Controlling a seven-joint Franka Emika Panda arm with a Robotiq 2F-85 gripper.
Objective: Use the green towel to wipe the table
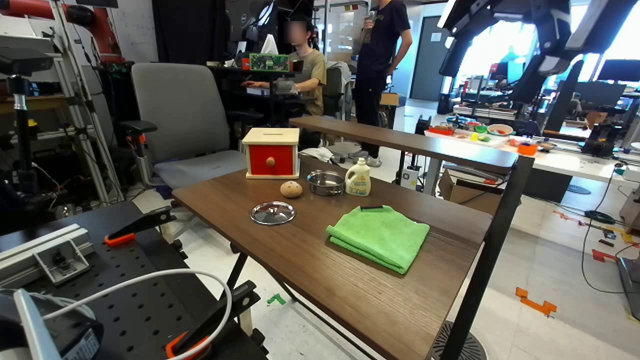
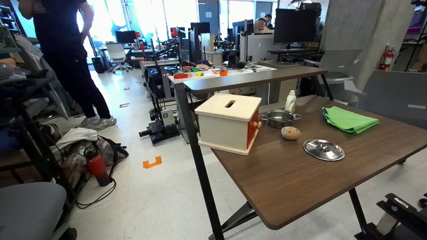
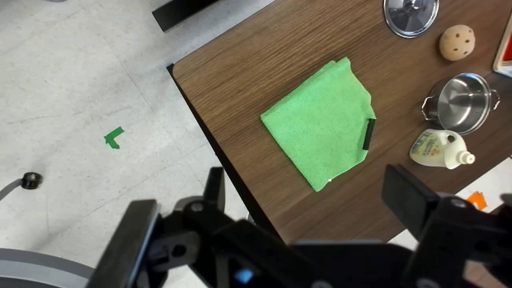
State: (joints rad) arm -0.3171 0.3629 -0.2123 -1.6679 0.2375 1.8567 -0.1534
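The green towel (image 1: 382, 235) lies folded flat on the brown wooden table (image 1: 300, 250), with a small black strip on one edge. It also shows in an exterior view (image 2: 350, 120) and in the wrist view (image 3: 324, 124). My gripper (image 1: 485, 82) hangs well above the table at the upper right of that exterior view. In the wrist view the gripper (image 3: 305, 176) has its two fingers wide apart with nothing between them. The towel lies below and ahead of the fingers, apart from them. The gripper is out of view in the exterior view that faces the wooden box.
On the table stand a wooden box with a red front (image 1: 271, 155), a steel pot (image 1: 326, 184), a pale bottle (image 1: 358, 179), a spotted potato-like object (image 1: 291, 189) and a steel lid (image 1: 273, 213). A raised shelf (image 1: 410, 142) runs along one side, with a black post (image 1: 490, 260).
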